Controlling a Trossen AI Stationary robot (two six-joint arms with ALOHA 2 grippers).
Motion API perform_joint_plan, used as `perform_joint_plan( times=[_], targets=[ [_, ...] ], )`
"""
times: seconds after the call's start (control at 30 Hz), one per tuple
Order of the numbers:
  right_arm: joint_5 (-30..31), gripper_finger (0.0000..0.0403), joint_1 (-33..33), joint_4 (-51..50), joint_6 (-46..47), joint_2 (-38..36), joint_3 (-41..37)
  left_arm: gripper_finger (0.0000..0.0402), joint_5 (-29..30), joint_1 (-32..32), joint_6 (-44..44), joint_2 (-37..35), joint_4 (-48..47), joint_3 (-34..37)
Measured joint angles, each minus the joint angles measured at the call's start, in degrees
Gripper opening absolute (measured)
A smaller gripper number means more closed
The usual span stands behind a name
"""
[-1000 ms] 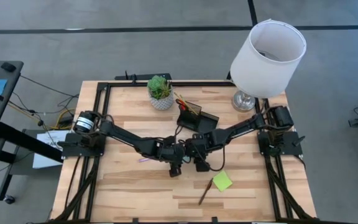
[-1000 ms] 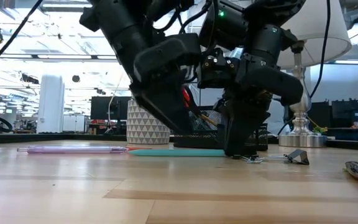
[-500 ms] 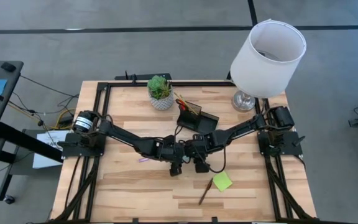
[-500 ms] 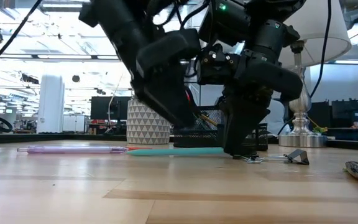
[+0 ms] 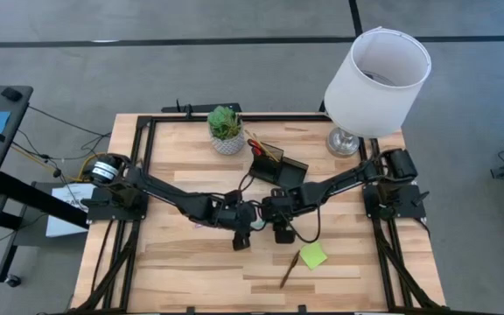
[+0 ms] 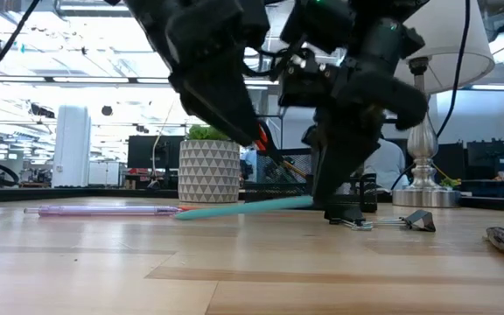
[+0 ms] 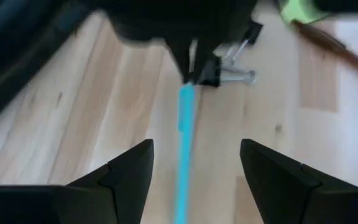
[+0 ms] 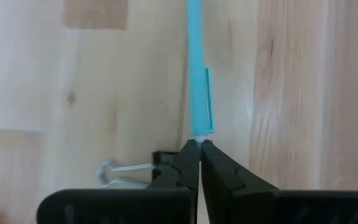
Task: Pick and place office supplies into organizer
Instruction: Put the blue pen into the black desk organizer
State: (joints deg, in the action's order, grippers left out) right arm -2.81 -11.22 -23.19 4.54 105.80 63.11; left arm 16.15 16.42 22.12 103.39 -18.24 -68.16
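Note:
A teal pen (image 6: 243, 207) lies slanted near the table's middle, one end raised. My right gripper (image 8: 199, 149) is shut on that raised end. My left gripper (image 7: 196, 144) hangs open above the pen's shaft (image 7: 183, 149), a finger on either side and touching nothing. In the high view the left gripper (image 5: 239, 240) and the right gripper (image 5: 280, 233) are close together. The black organizer (image 5: 278, 168) stands behind them with red-handled scissors (image 5: 255, 145) and pens in it. A pink pen (image 6: 103, 210) rests flat on the table. My right gripper pinches the teal pen at its clip end (image 8: 197, 127), between the tips of its two fingers. The fingers come slanting down from above, in line with the pen. The held end is lifted a little. The other end (image 6: 182, 214) rests on the table.
Two binder clips (image 6: 418, 220) (image 6: 350, 221) lie right beside the right gripper. A lime-green sticky pad (image 5: 313, 255) and a brown pencil (image 5: 287, 273) lie toward the near edge. A white patterned plant pot (image 5: 226, 131) and a lamp (image 5: 376, 70) stand at the back.
My left gripper has risen off the table, still open. The teal pen, flat before, is now tipped: the end in my right gripper has come up while the other end stays on the table.

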Motion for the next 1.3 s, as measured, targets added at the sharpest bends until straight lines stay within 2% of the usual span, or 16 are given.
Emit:
perform_joint_plan(
  times=[0.13, 0.3, 0.57, 0.63, 0.87, 1.13, 1.3],
  targets=[
    [-0.01, 0.0000, 0.07, -0.21, 0.34, -3.21, -0.14, 0.0233, 3.72, 1.05, -0.76, 1.16, 0.18, -0.09],
    [0.11, 0.0000, 0.06, 1.59, 1.54, -6.91, -0.11, 0.0232, 3.73, 1.14, -1.01, 2.52, 2.59, -0.02],
    [0.18, 0.0000, 0.04, 3.22, 1.69, -7.19, -0.11, 0.0231, 4.10, 0.40, -1.43, 6.62, 10.88, 0.00],
    [0.22, 0.0000, -0.01, 3.13, 2.21, -7.13, -0.13, 0.0224, 4.07, 0.12, -0.68, 7.46, 9.70, 0.04],
    [1.76, 0.0000, -0.01, 2.78, 2.53, -7.13, -0.12, 0.0154, 4.05, 0.07, 0.23, 6.95, 8.57, 0.04],
    [1.64, 0.0000, -0.05, 2.59, 2.62, -7.13, -0.11, 0.0030, 4.59, 0.07, 1.15, 6.91, 7.69, 0.04],
    [1.55, 0.0007, -0.28, 2.02, 3.30, -7.47, -0.11, 0.0028, 4.51, 0.15, 4.18, 6.87, 6.71, 0.04]
  ],
)
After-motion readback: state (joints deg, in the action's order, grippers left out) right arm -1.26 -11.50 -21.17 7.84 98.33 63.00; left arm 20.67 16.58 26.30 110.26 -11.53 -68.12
